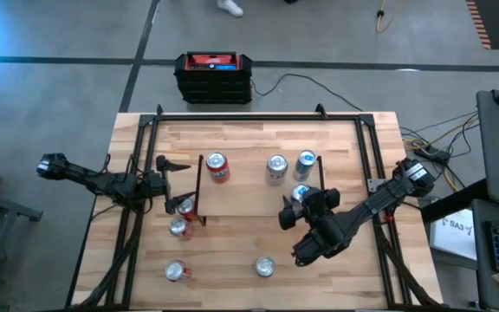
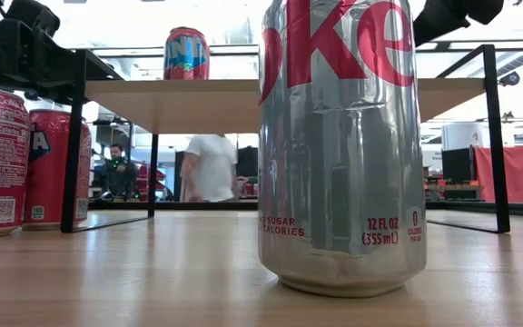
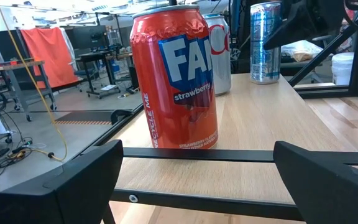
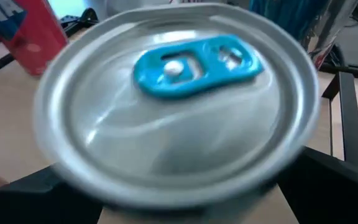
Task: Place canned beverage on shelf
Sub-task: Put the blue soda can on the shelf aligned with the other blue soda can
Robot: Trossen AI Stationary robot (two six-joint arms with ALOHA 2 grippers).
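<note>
The shelf [image 1: 249,204] is a low light-wood board on black legs in the middle of the table. On it stand a red strawberry can [image 3: 176,81], a silver can [image 1: 275,168] and a blue-silver can [image 1: 306,162]. A silver can with a blue tab [image 4: 179,93] stands upright on the shelf's near right part [image 1: 300,192]. My right gripper [image 1: 296,206] is open over it, slanting down, with a finger on each side of it. My left gripper [image 3: 197,180] waits open and level at the shelf's left end [image 1: 177,184], facing the red can. My right gripper has its dark fingers [image 4: 39,186] on either side of the blue-tab can just below the rim [image 4: 61,162]. Whether they touch the can's wall I cannot tell, as the can's top hides that place.
Red cans [image 1: 185,208] [image 1: 178,228] stand on the table by the shelf's left legs, and another [image 1: 176,271] near the front. A silver Diet Coke can [image 2: 341,145] stands at the front middle [image 1: 265,267]. A black-and-red box [image 1: 214,76] sits beyond the far edge. People show in the room behind.
</note>
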